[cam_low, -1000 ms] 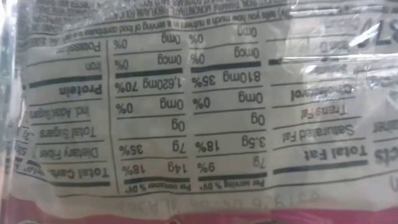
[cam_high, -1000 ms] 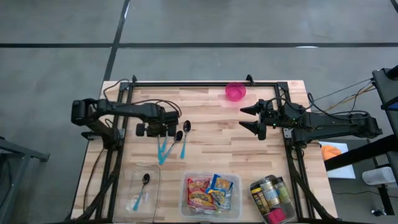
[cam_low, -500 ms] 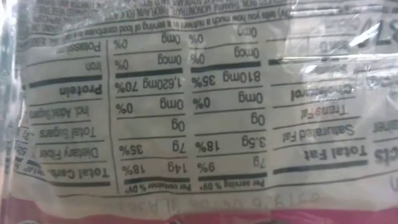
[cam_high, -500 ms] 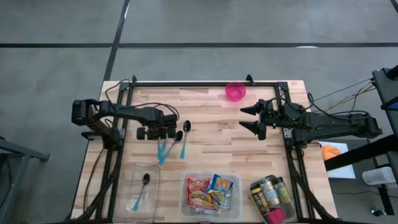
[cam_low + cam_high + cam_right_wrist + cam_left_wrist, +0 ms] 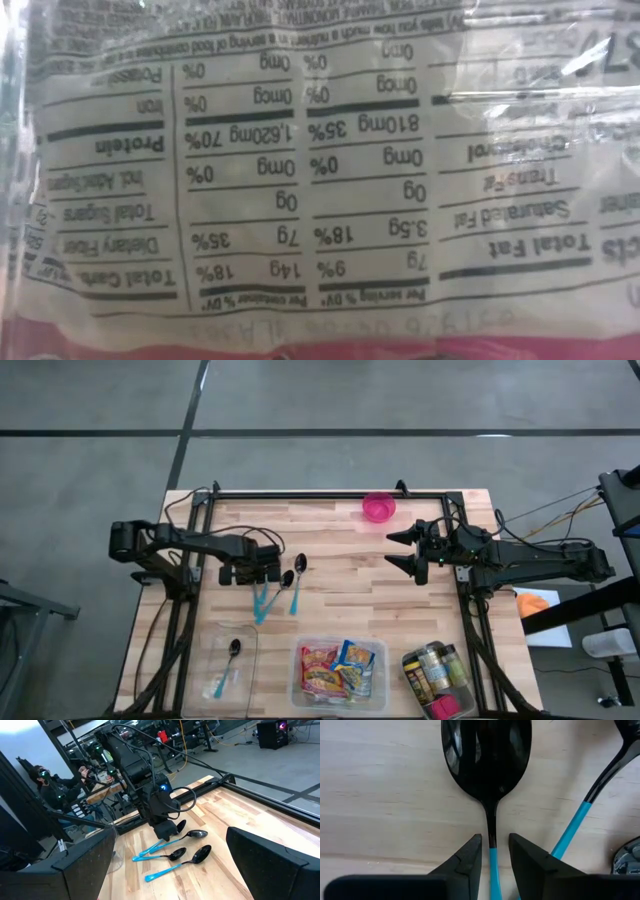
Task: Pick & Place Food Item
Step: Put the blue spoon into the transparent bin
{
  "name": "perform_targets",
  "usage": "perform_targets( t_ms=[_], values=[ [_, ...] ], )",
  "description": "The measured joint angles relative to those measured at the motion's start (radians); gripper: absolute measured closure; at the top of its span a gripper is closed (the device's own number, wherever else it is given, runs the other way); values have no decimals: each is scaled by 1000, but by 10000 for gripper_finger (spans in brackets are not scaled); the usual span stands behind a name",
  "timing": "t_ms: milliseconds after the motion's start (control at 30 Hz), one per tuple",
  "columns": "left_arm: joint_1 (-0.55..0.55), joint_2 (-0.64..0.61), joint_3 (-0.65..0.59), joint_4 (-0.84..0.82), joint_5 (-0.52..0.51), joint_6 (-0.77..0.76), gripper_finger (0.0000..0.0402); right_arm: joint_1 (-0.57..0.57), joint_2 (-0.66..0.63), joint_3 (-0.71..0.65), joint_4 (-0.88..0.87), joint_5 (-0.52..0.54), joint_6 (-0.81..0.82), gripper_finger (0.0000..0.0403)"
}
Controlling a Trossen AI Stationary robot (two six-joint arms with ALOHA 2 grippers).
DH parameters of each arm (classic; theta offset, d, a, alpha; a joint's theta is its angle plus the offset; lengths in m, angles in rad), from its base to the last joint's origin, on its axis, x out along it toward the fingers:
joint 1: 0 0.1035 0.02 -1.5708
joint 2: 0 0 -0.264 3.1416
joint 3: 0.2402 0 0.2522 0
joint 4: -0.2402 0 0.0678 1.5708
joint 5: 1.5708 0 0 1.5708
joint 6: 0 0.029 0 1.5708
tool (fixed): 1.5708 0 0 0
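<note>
Food packets (image 5: pixel 338 665) lie in a clear tub near the table's front edge; one packet's nutrition label (image 5: pixel 320 180) fills the low view. My left gripper (image 5: pixel 256 572) points down over four black spoons with blue handles at the table's left middle. Its fingers (image 5: pixel 470 860) stand narrowly open on either side of one spoon's neck (image 5: pixel 492 832), apart from it; that spoon's bowl (image 5: pixel 487 755) lies flat on the wood. A second spoon (image 5: pixel 592 800) lies beside it. My right gripper (image 5: pixel 402 550) stays open and level above the table's right side.
A pink bowl (image 5: pixel 378 508) sits at the far edge. A clear tray (image 5: pixel 228 665) with one spoon lies at the front left, and a tub of jars (image 5: pixel 437 678) at the front right. Black frame rails (image 5: pixel 330 494) border the table. People sit beyond the table (image 5: pixel 47 785).
My left gripper has sunk toward the spoons and shifted slightly toward the table's left edge. The spoons and my right arm have kept still.
</note>
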Motion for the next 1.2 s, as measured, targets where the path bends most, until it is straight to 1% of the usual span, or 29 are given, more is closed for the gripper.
perform_targets(
  t_ms=[100,233,267,600,767,967,1200],
  values=[
    [0,-9,-2,4,-4,0,324,0,0,0,0,0,0,22],
    [0,-17,-3,15,-7,5,383,0,0,0,0,0,0,22],
    [0,-18,-3,14,-7,8,391,0,0,0,0,0,0,22],
    [0,-17,-3,12,-7,11,388,0,0,0,0,0,0,22],
    [1,-53,-6,-2,7,61,388,0,0,0,0,0,0,22],
    [1,-193,-4,-80,56,60,388,0,0,0,-1,0,0,22],
    [0,-420,73,-243,140,15,388,0,0,0,-1,0,0,22]
  ],
)
